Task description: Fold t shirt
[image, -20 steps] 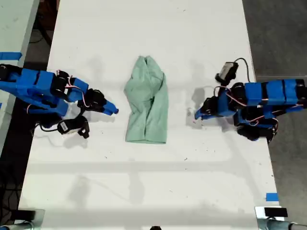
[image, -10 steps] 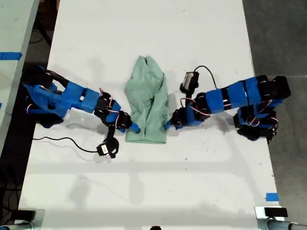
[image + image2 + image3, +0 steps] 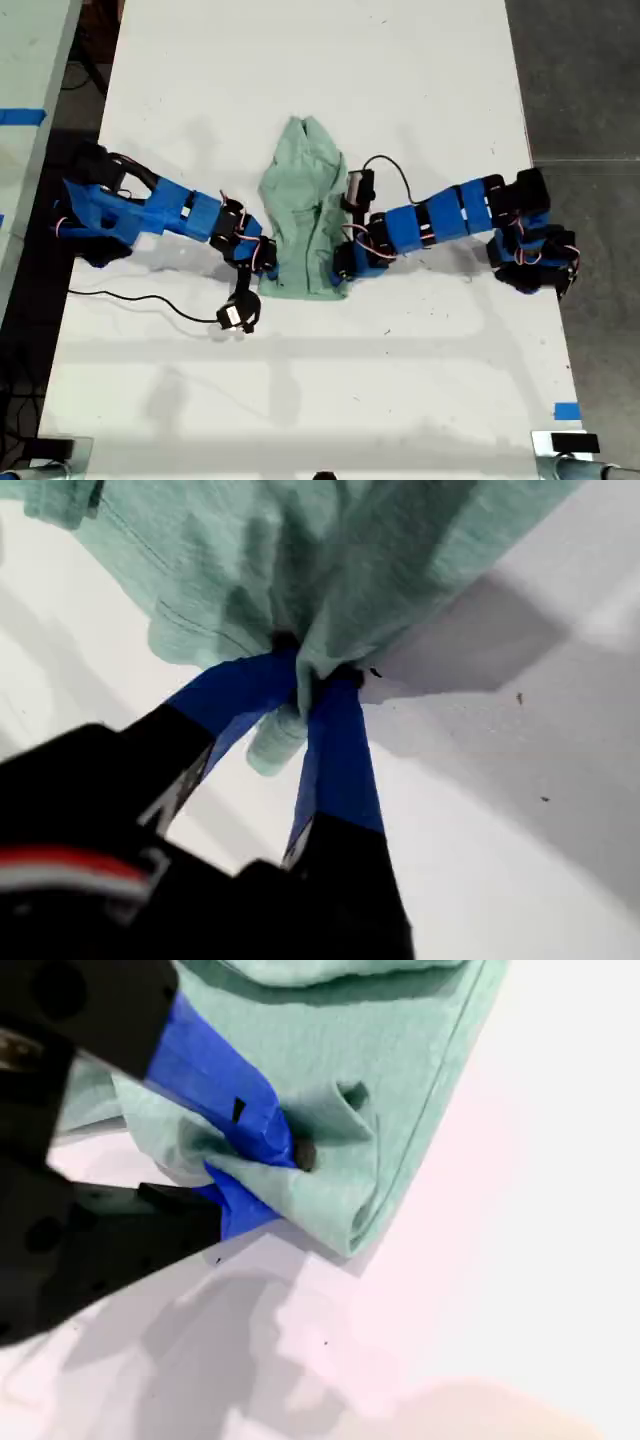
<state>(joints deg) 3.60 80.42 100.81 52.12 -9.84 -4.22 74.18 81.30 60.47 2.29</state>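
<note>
The t shirt (image 3: 305,200), pale mint green and folded into a narrow strip, lies mid-table in the exterior view. My first gripper (image 3: 341,268) reaches in from the exterior view's right and is shut on the shirt's lower right corner. Its blue fingers (image 3: 340,730) pinch a bunched fold of the cloth (image 3: 350,550). My second gripper (image 3: 268,264) comes from the exterior view's left and is shut on the lower left corner. In its wrist view the fingertips (image 3: 270,1140) clamp the hemmed corner (image 3: 400,1130), which is crumpled around them.
The white table (image 3: 300,400) stretches beyond the shirt in the exterior view. A black cable (image 3: 150,303) and a small camera module (image 3: 237,314) lie below the second arm. Blue tape (image 3: 566,411) marks the lower right table edge; dark floor lies beyond.
Both arms swung in from the table's sides to the shirt's lower corners. Both grippers have closed on the cloth, and the lower edge has bunched slightly.
</note>
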